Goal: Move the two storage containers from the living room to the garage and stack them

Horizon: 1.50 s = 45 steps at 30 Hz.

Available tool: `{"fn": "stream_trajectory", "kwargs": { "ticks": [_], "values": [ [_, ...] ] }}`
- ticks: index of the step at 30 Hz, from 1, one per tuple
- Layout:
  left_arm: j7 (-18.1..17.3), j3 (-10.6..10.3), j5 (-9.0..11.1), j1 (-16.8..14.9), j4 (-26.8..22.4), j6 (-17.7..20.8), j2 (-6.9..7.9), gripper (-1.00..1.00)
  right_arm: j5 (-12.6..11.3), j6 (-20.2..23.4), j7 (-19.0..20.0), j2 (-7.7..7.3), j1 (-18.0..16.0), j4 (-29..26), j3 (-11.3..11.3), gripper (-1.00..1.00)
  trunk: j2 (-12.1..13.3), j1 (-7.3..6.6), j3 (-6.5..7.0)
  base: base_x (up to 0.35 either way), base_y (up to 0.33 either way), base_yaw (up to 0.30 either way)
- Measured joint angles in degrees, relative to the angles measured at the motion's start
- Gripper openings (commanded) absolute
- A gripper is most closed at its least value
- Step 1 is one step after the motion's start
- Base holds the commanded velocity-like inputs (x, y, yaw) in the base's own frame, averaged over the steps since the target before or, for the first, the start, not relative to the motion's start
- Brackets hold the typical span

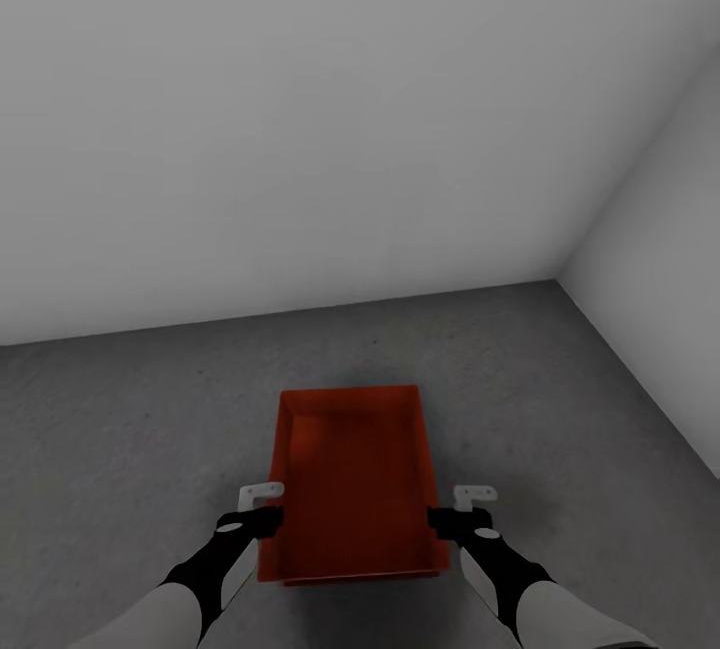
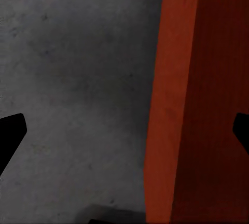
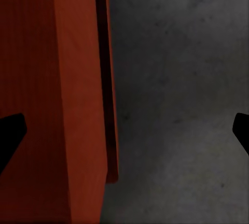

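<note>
One orange-red storage container point(image 1: 355, 479) lies low over the dark grey garage floor point(image 1: 120, 429), right in front of me. A thin orange-red edge point(image 3: 114, 167) shows just under its right wall, which looks like the other container beneath it. My left gripper point(image 1: 262, 519) is open and straddles the left wall point(image 2: 176, 105), its fingertips far apart and clear of it. My right gripper point(image 1: 450, 519) is open in the same way across the right wall point(image 3: 72, 105). Whether the top container rests fully on the lower one I cannot tell.
A plain white wall point(image 1: 300, 129) rises a short way beyond the container. A second white wall point(image 1: 670, 279) closes the right side, and the two meet in a corner at the far right. Bare floor stretches to the left.
</note>
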Motion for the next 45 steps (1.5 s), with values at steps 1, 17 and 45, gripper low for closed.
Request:
{"fn": "stream_trajectory", "kwargs": {
  "ticks": [1, 17, 45],
  "values": [
    [0.0, 0.0, 0.0, 0.0, 0.0, 0.0, 0.00, 1.00, 0.0, 0.0, 0.0, -0.01, 0.0, 0.0, 0.0, 1.00, 0.4, -0.22, 0.18, 0.000, 0.000, 0.000],
    [-0.1, 0.0, 0.0, 0.0, 0.0, 0.0, 0.09, 1.00, 0.0, 0.0, -0.1, 0.00, 0.0, 0.0, 0.0, 1.00, 6.8, -3.73, 3.05, 0.000, 0.000, 0.000],
    [-0.1, 0.0, 0.0, 0.0, 0.2, 0.0, 0.00, 1.00, 0.0, -0.5, -0.2, 0.01, 0.0, 0.0, 0.0, 1.00, 18.1, -9.89, 8.08, 0.000, 0.000, 0.000]
  ]
}}
